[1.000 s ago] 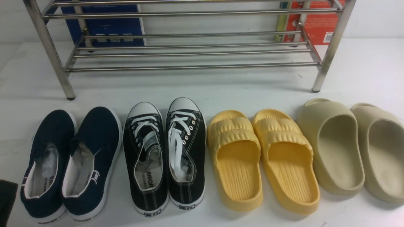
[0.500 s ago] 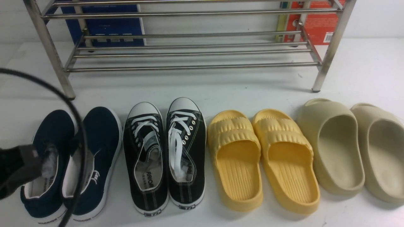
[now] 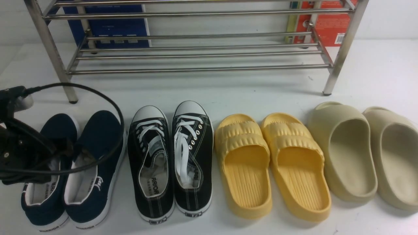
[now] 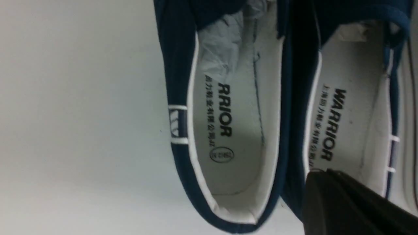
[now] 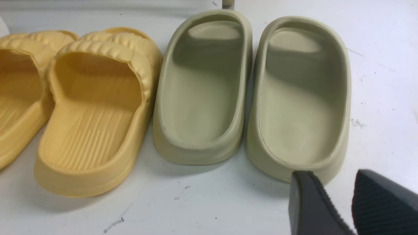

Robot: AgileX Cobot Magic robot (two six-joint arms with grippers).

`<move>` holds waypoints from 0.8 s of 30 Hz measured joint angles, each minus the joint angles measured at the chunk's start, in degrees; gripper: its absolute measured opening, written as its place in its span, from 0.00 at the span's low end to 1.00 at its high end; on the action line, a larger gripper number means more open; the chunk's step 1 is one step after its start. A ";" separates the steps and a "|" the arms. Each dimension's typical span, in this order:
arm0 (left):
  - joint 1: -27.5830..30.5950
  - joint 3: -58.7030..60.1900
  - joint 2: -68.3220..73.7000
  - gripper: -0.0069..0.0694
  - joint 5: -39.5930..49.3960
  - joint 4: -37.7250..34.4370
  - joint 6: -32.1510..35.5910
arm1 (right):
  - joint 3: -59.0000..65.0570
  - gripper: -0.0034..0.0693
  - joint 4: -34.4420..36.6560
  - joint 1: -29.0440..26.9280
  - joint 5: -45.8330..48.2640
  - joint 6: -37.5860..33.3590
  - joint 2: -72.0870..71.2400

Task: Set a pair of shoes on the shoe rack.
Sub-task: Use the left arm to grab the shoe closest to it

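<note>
The pair of navy slip-on shoes stands side by side at the front left, one [image 3: 60, 125] next to the other [image 3: 103, 130], toes toward the shoe rack [image 3: 196, 69]. My left gripper [image 3: 67, 147] hangs over their openings, between the two shoes, and part of the left one is hidden by the arm. In the left wrist view both white linings show [image 4: 235, 130] [image 4: 346, 114], and my left gripper [image 4: 326, 173] is one dark mass with no gap, holding nothing. My right gripper [image 5: 339, 179] is slightly open and empty, near the heel of a beige slide.
Black lace-up sneakers [image 3: 169, 163] stand right of the navy pair, then yellow slides [image 3: 271, 169] and beige slides [image 3: 365, 156]. A blue box [image 3: 114, 26] and a red box [image 3: 329, 26] stand behind the rack. A black cable [image 3: 107, 98] loops over the navy shoes.
My left arm has come in from the lower left and moved over the navy shoes, its cable swinging with it. The shoes have not moved.
</note>
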 joint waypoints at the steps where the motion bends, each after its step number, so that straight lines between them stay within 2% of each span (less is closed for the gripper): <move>1: 0.00 -0.01 0.43 0.09 -0.08 0.34 0.00 | 0.00 0.38 0.00 0.00 0.00 0.00 0.00; 3: 0.00 -0.11 3.11 0.18 -0.54 1.95 0.12 | 0.00 0.38 0.00 0.00 0.00 0.00 0.00; 4: 0.00 -0.11 3.31 0.19 -0.53 1.95 0.12 | 0.00 0.38 0.00 0.00 0.00 0.00 0.00; 8: 0.00 -0.23 7.71 0.43 -2.00 2.65 0.12 | 0.00 0.38 0.00 0.00 0.00 0.00 0.00; 9: 0.00 -0.23 7.88 0.44 -2.10 2.65 0.12 | 0.00 0.38 0.00 0.00 0.00 0.00 0.00; 11: 0.00 -0.36 9.59 0.53 -2.35 3.22 0.19 | 0.00 0.38 0.00 0.00 0.00 0.00 0.00; 15: -0.05 -0.69 11.15 0.55 -2.29 4.91 0.35 | 0.00 0.38 0.00 0.00 0.00 0.00 0.00; 24: -0.05 -1.16 13.69 0.42 -2.31 3.83 0.35 | 0.00 0.38 0.00 0.00 0.00 0.00 0.00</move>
